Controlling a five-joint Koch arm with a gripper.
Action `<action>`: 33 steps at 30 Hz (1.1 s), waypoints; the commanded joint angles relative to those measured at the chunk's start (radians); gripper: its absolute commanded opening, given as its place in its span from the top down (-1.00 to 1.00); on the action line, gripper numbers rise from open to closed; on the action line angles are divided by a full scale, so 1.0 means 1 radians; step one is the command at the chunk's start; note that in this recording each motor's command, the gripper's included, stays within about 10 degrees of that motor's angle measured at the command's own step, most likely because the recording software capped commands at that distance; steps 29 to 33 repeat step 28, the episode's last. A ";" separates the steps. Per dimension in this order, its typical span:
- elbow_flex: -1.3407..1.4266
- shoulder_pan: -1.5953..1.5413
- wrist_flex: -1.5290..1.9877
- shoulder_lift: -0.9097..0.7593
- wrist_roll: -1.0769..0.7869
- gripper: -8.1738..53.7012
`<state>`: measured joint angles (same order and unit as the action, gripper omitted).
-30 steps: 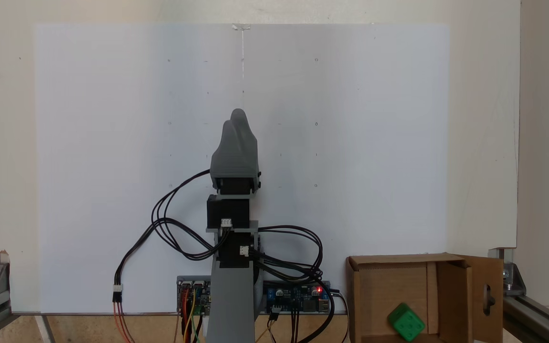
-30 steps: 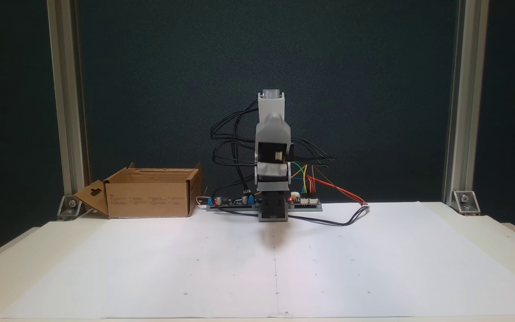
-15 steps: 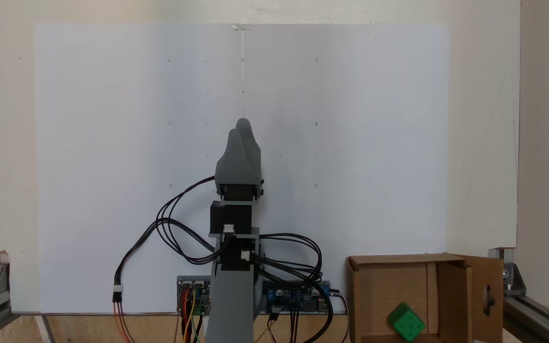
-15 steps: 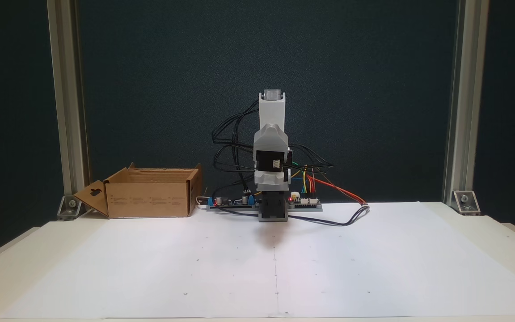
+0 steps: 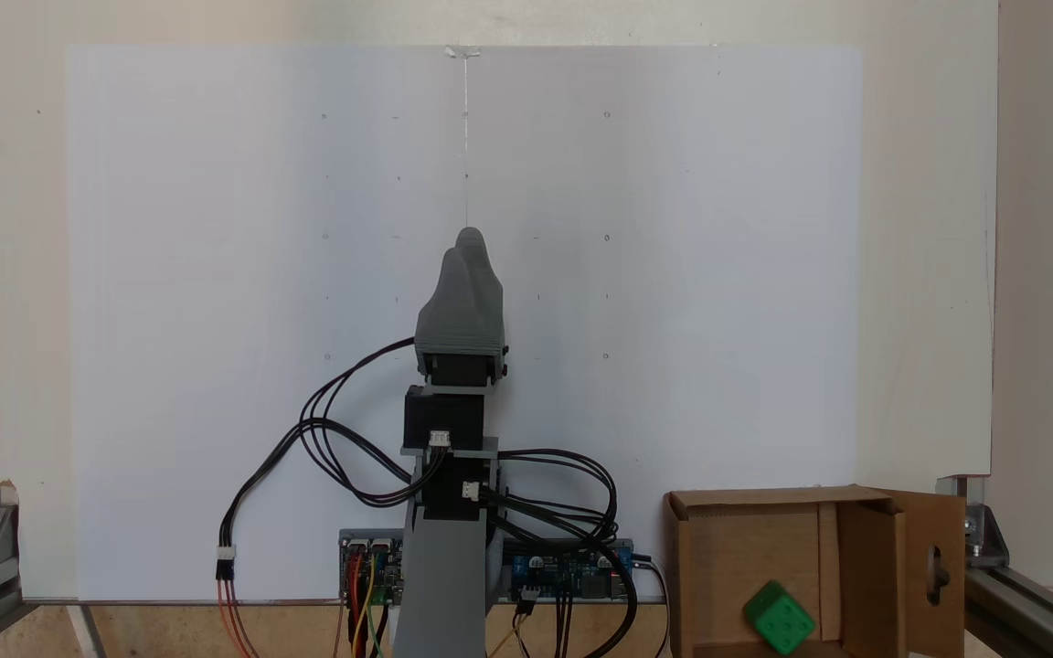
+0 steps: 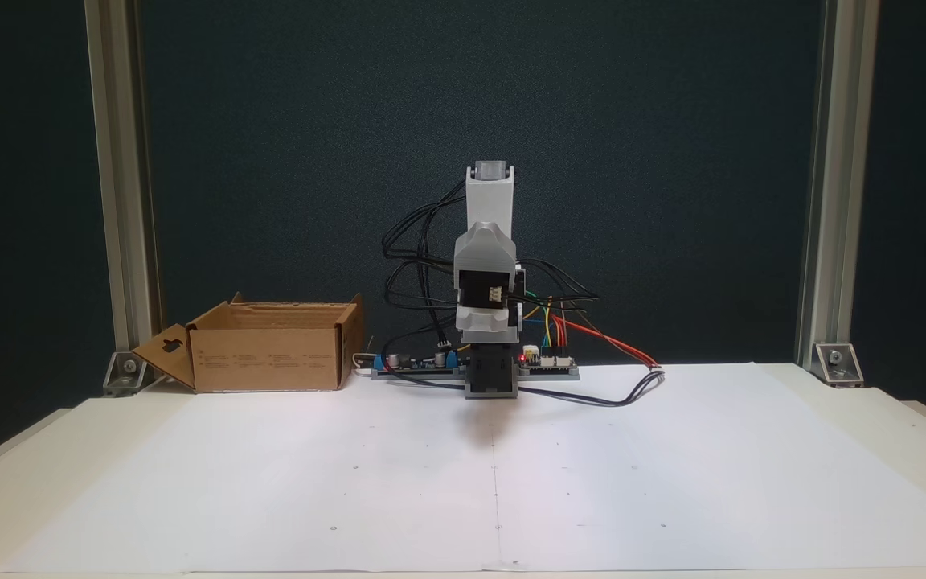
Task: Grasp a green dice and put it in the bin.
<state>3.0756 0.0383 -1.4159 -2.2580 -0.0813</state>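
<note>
Dark backdrop (image 6: 672,121), white-papered table (image 6: 270,482).

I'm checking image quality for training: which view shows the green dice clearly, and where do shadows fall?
In a fixed view from above, the green dice is sharp and evenly lit inside the bin; in a fixed view from the front, a soft shadow lies on the paper under the arm.

The white paper sheet (image 5: 673,274) lies bare, while upright flaps wall the bin (image 5: 700,557), apparently open-topped.

Table (image 6: 873,418) under white paper (image 6: 270,482), bin (image 6: 266,358)
</note>
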 commanded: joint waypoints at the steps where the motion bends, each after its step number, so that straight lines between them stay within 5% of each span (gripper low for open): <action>1: 0.052 0.006 -0.014 -0.098 0.038 -0.67; 33: 0.052 -0.012 -0.008 -0.097 0.037 -0.70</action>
